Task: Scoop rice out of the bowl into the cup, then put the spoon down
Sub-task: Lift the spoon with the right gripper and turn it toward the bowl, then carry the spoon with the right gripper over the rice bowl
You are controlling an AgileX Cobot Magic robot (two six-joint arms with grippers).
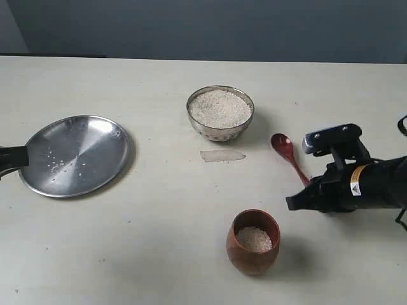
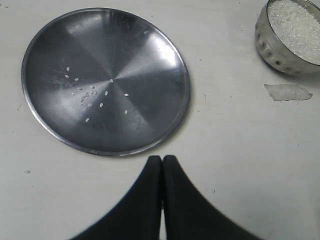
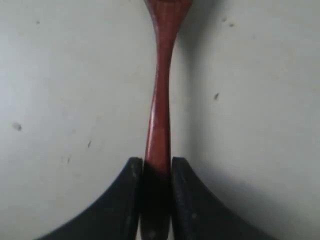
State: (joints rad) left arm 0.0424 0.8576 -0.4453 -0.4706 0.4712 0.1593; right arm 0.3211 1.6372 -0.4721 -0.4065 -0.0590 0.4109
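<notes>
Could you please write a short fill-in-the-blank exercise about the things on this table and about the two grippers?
1. The cup holds ____ rice than the bowl.
2. The steel plate bears only a few loose ____.
3. The jaws of the right gripper flank the ____ of the spoon.
4. The left gripper is ____.
Missing words: less; grains; handle; shut.

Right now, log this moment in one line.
right hand: closed around handle of dark reddish-brown wooden spoon | left hand: shut, empty | reddish-brown wooden cup: some rice | shiny steel bowl: rice heaped
</notes>
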